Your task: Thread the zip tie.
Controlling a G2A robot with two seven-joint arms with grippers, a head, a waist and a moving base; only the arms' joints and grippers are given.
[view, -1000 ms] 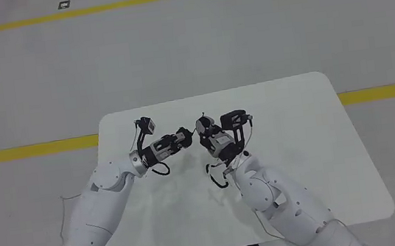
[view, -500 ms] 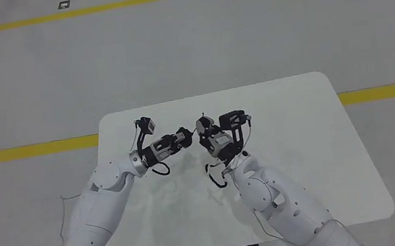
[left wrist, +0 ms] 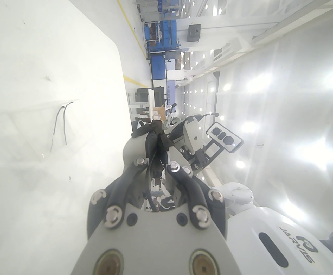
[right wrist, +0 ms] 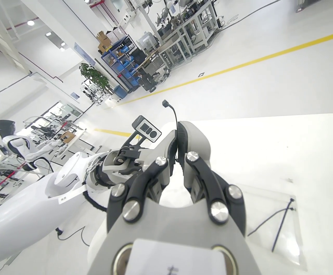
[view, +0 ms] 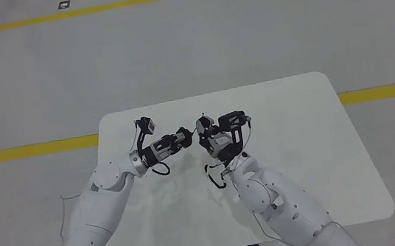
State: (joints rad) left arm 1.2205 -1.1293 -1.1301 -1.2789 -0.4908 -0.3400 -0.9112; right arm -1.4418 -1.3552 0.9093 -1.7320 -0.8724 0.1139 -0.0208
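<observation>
Both arms meet above the far part of the white table [view: 292, 111]. My right gripper [right wrist: 178, 135] is shut on a black zip tie [right wrist: 174, 114]; the strap rises from between the fingers and its square head points up. My left gripper [left wrist: 157, 145] faces it, nearly tip to tip, shut on a thin black strap of the zip tie [left wrist: 152, 162] that runs back between its fingers. From above, the left gripper [view: 183, 135] and right gripper [view: 203, 130] almost touch. How the strap runs between the two grippers is hidden.
A clear plastic bag [right wrist: 291, 234] lies flat on the table below the grippers, with two spare black zip ties [right wrist: 282, 216] in it. The same spare ties [left wrist: 59, 122] show in the left wrist view. The table's far edge lies close to both grippers.
</observation>
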